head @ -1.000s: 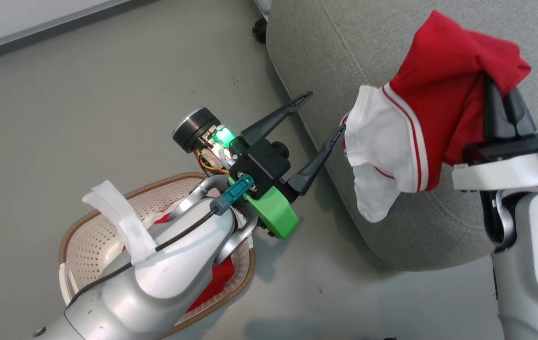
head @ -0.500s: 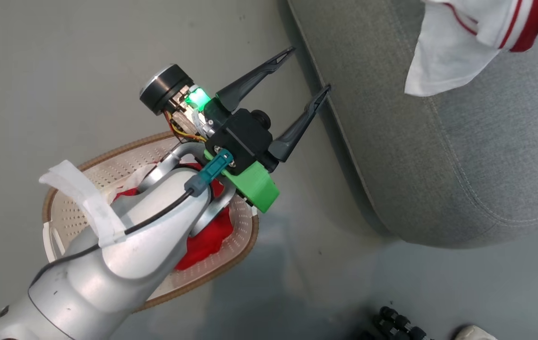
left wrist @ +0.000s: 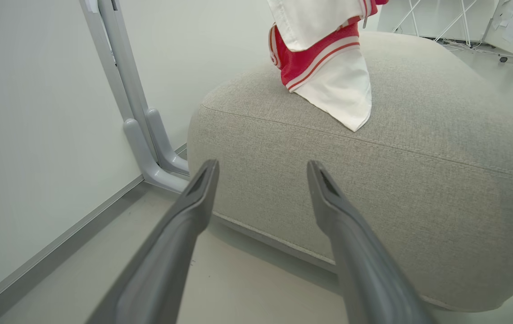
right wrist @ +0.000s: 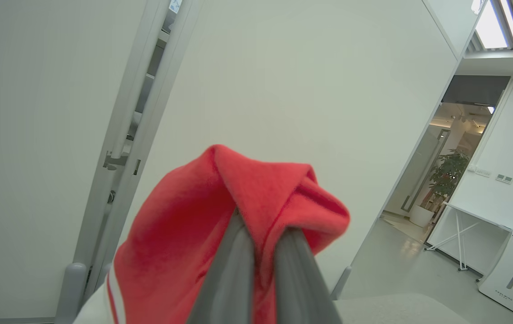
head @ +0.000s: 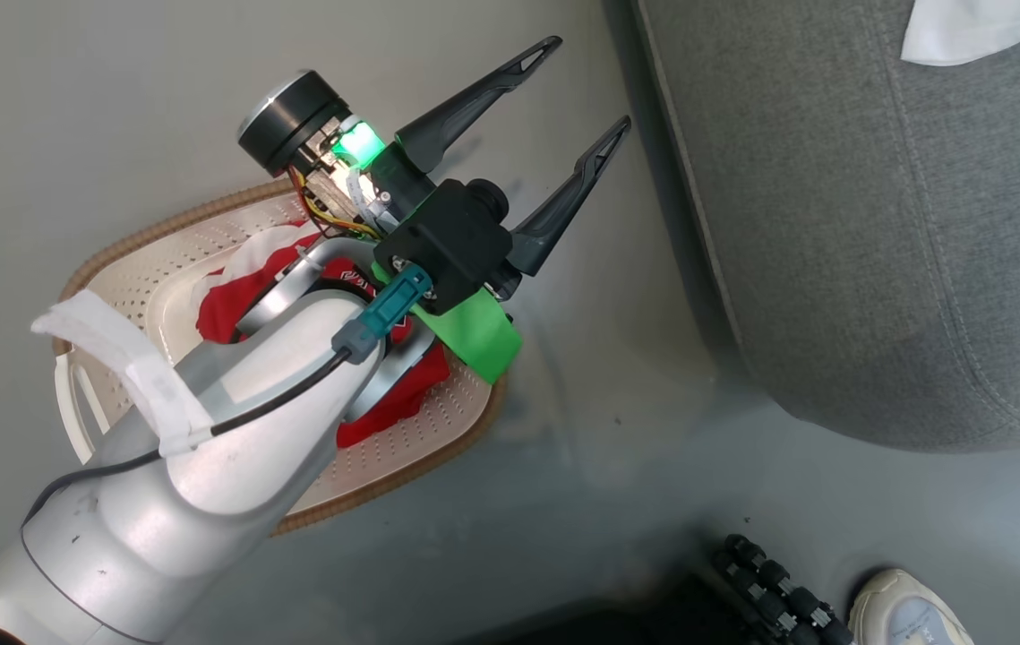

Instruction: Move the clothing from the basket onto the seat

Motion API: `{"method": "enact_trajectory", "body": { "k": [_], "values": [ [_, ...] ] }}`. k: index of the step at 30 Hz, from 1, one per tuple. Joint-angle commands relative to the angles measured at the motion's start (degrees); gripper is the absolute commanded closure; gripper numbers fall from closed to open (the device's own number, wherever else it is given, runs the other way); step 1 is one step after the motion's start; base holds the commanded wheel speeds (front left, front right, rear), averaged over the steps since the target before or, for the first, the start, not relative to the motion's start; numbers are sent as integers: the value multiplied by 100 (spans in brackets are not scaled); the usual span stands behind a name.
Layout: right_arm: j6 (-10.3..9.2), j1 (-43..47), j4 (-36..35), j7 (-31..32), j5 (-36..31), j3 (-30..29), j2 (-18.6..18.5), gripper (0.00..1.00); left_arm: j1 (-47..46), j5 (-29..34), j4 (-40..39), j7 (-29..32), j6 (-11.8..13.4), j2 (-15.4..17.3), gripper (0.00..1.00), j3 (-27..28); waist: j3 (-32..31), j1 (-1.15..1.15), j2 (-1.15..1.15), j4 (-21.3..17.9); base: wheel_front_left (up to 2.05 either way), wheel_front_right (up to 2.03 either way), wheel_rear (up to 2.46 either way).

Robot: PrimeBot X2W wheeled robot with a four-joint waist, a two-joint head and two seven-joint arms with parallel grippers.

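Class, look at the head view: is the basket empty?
No: a red garment with white trim lies inside the basket, partly under the left forearm.

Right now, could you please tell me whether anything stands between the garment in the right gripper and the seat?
Nothing visible does. The red garment, pinched in the right gripper, hangs over the seat, its white corner near the cushion top; whether it touches is unclear.

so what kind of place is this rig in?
Probably an office or lab, not a home: white partition walls with a metal door frame, a corridor with a potted plant and a white trestle desk, strip ceiling lights, and bare grey floor around the seat.
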Motion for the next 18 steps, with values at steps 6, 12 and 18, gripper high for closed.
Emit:
{"method": "enact_trajectory", "body": {
  "k": [6, 12, 18],
  "values": [
    [-6, 305, 254, -16, -322, -192, 201, 100, -98, 45, -78, 16, 46, 126, 0, -2, 183, -1, 46, 39, 0, 0, 0],
    [-6, 808, 723, -16, -649, -512, 542, 100, -122, 24, -123, 30, 54, 158, 0, -25, 245, -1, 46, 81, 0, 0, 0],
    [-6, 981, 1247, -16, -815, -776, 761, 100, -127, 12, -146, 44, 73, 204, 0, -37, 276, -1, 46, 122, 0, 0, 0]
  ]
}}
